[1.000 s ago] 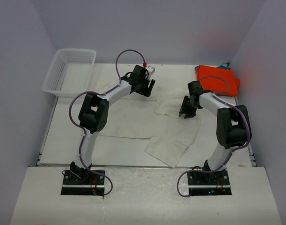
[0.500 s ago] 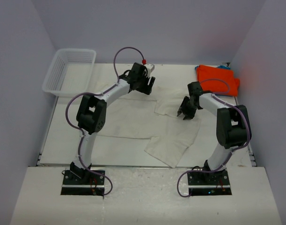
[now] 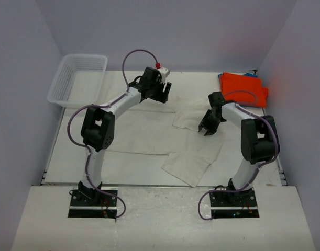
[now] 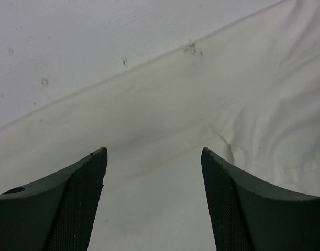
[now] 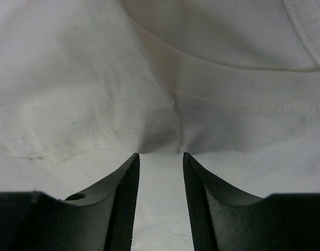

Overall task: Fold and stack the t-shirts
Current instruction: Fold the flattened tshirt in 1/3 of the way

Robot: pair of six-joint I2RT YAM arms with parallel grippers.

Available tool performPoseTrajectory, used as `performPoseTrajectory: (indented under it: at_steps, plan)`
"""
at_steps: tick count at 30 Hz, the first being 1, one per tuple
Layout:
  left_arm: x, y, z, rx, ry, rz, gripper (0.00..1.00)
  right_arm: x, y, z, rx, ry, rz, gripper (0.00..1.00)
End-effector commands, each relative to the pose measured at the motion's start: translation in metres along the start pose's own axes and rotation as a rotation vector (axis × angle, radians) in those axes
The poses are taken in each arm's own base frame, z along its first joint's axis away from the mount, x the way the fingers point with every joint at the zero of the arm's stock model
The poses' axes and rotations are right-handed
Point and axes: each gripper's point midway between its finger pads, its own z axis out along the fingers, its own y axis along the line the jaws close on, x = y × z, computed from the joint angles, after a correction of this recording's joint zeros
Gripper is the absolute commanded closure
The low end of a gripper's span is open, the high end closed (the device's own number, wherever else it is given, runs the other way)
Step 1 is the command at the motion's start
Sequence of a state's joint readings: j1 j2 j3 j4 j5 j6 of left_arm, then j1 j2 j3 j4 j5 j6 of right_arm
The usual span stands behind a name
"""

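A large cream t-shirt point(image 3: 144, 133) lies spread and rumpled across the middle of the table. An orange t-shirt point(image 3: 242, 88) lies folded at the far right, with a blue edge point(image 3: 251, 73) showing behind it. My left gripper point(image 3: 163, 96) hovers over the cream shirt's far edge point(image 4: 165, 94), open, with nothing between the fingers point(image 4: 154, 151). My right gripper point(image 3: 206, 129) is down on the shirt's right part. Its jaws point(image 5: 161, 155) stand narrow with cream cloth point(image 5: 160, 104) just beneath the tips.
A white mesh basket point(image 3: 78, 78) stands at the far left corner. The purple walls close in on the table at both sides and behind. Bare tabletop point(image 4: 97, 36) shows beyond the shirt's far edge.
The left arm has drawn its gripper slightly up. The right gripper has stayed on the cloth, shifting only a little.
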State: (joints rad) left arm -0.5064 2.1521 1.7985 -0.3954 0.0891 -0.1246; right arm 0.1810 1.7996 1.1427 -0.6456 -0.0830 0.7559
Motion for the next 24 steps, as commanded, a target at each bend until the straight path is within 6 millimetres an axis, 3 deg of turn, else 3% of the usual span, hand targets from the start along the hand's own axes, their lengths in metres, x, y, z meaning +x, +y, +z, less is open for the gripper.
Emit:
performPoseTrajectory:
  at_steps: [1,2,3,8,11,14,15,16,18,24]
  plan:
    - [-0.038,-0.005,-0.024,0.037,-0.117,-0.022,0.26,-0.003,0.000,-0.004,0.027,-0.026,0.018,0.60]
    - [-0.038,-0.006,-0.024,0.047,-0.119,-0.027,0.26,-0.011,0.015,-0.013,-0.058,-0.082,0.006,0.60]
    - [-0.037,-0.007,-0.022,0.049,-0.116,-0.029,0.26,-0.003,0.009,-0.011,-0.066,-0.086,0.013,0.60]
    - [-0.032,-0.008,-0.019,0.061,-0.110,-0.028,0.26,-0.020,0.031,-0.045,-0.242,-0.281,0.008,0.58]
    - [-0.030,-0.010,-0.017,0.072,-0.108,-0.036,0.26,-0.020,0.044,-0.077,-0.372,-0.389,-0.037,0.56]
    - [-0.031,-0.012,-0.018,0.082,-0.112,-0.043,0.26,-0.013,0.048,-0.109,-0.532,-0.498,-0.057,0.53]
    - [-0.030,-0.013,-0.018,0.084,-0.112,-0.046,0.26,-0.003,0.041,-0.106,-0.550,-0.493,-0.057,0.53]
    - [-0.029,-0.013,-0.018,0.087,-0.112,-0.049,0.26,-0.004,0.042,-0.121,-0.590,-0.539,-0.053,0.53]
    - [-0.030,-0.014,-0.019,0.092,-0.112,-0.055,0.26,0.000,0.036,-0.118,-0.579,-0.521,0.008,0.54]
    - [-0.031,-0.018,-0.023,0.108,-0.119,-0.066,0.26,0.008,0.018,-0.068,-0.377,-0.331,0.243,0.60]
